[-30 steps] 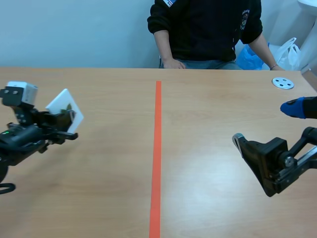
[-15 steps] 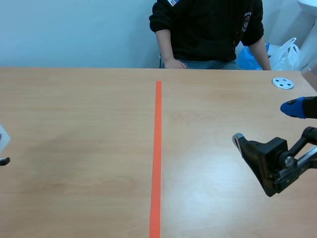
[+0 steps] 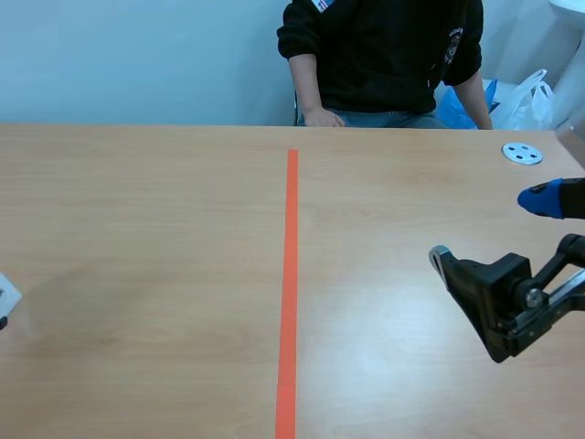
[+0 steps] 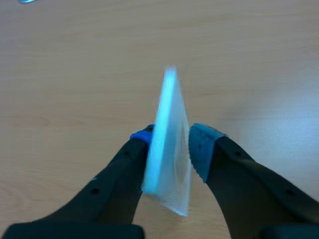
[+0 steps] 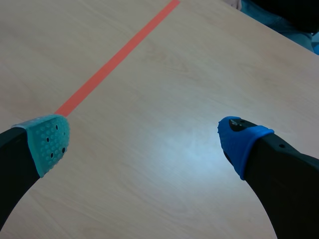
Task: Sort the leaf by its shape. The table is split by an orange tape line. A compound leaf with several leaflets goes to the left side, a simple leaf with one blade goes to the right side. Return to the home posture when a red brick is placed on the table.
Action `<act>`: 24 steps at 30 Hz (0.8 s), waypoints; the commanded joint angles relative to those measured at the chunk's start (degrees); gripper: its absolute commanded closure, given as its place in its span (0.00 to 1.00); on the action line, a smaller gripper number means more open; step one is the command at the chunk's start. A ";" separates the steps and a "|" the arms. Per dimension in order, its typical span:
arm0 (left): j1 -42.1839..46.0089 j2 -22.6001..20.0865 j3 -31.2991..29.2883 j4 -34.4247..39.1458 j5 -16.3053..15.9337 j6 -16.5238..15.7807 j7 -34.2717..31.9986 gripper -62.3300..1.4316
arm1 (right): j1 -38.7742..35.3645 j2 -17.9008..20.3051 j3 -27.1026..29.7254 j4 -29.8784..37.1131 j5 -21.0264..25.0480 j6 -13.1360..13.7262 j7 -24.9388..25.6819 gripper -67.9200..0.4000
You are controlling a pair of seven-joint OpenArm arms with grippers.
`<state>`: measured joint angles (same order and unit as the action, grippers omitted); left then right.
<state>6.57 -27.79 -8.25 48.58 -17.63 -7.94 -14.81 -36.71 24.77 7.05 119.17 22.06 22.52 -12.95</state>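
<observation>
In the left wrist view a white leaf card [image 4: 169, 99] in a clear sleeve stands edge-on between the fingers of my left gripper [image 4: 172, 143], which is shut on it; the leaf's shape is hidden. In the scene view only a white corner of the card [image 3: 5, 294] shows at the far left edge, left of the orange tape line [image 3: 291, 274], low over the table. My right gripper [image 3: 490, 229] sits open at the right side with nothing between its fingers. In its own wrist view the right gripper [image 5: 144, 142] is over bare wood, with the tape line [image 5: 119, 55] ahead of it.
A person in a dark top [image 3: 379, 55] sits across the table, one hand [image 3: 320, 117] at the far edge. A small white disc [image 3: 522, 154] lies at the far right. Plastic bags [image 3: 530, 96] sit beyond the table.
My left arm has drawn back to the left with the card and lowered it, leaving the scene view almost entirely. The right arm has kept still.
</observation>
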 commanded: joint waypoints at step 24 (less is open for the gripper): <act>5.68 -2.19 -0.96 22.03 -1.49 -0.39 2.73 0.00 | 1.49 0.46 0.59 0.28 0.22 -0.15 0.79 0.09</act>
<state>11.73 -29.12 -8.29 68.23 -18.72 -7.92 -11.75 -35.77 24.77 7.05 119.17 22.06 22.55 -12.95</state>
